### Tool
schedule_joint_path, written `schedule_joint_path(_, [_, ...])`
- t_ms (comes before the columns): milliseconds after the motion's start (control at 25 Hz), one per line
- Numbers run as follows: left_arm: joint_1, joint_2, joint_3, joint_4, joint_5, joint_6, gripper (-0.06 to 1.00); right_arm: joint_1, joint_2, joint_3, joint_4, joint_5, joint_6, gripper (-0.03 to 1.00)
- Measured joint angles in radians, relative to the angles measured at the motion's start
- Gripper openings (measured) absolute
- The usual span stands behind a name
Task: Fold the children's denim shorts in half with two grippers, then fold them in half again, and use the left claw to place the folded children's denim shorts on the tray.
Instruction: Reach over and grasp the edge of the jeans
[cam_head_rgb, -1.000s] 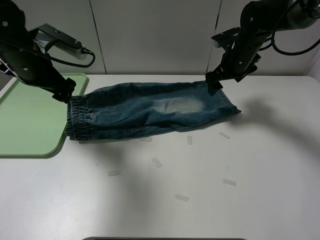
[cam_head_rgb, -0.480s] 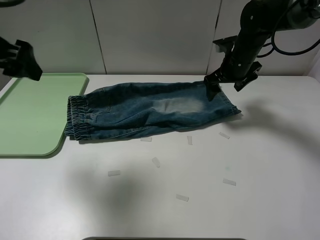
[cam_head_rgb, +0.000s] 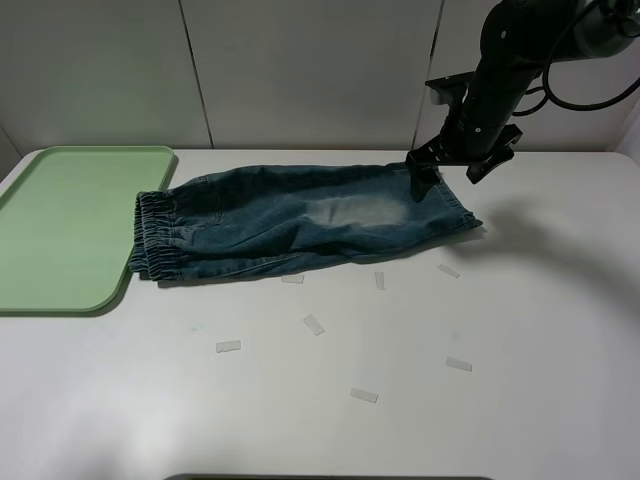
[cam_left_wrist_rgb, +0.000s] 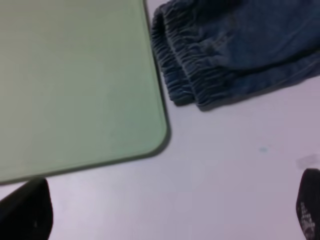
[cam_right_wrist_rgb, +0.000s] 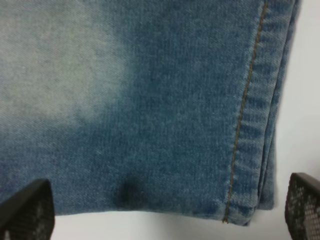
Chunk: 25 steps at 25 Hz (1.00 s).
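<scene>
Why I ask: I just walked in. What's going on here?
Small faded blue denim shorts, folded once, lie on the white table, waistband at the edge of the pale-green plastic tray. The right gripper hangs over the hem end, jaws open, holding nothing. The left gripper, jaws open, is raised and drawn back from the tray.

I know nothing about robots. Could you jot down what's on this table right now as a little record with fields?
surface: white table
garment: children's denim shorts, folded into a long strip, lying flat, gathered end at the tray's edge
tray: pale green, left of the shorts
left gripper: open, holding nothing, raised and drawn back from the tray
right gripper: open, holding nothing, over the hem end of the shorts
small bits: whitish strips scattered on the table in front of the shorts
</scene>
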Motion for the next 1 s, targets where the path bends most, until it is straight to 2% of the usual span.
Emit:
schedule_joint_path(240, [0.0, -0.268, 0.056, -0.111, 0.132, 0.084, 0.96, 0.0, 0.0, 0.0, 0.001, 0.0, 0.0, 0.7])
schedule_joint_path(480, [0.0, -0.41, 0.068, -0.15, 0.237, 0.121, 0.96, 0.0, 0.0, 0.0, 0.001, -0.005, 0.0, 0.7])
schedule_joint_path(640, [0.0, -0.437, 0.082, -0.193, 0.249, 0.122, 0.96, 0.0, 0.006, 0.0, 0.001, -0.033, 0.0, 0.7])
schedule_joint_path(1000, [0.0, -0.441, 0.086, -0.198, 0.242, 0.122, 0.96, -0.01, 0.098, -0.001, 0.002, -0.107, 0.0, 0.7])
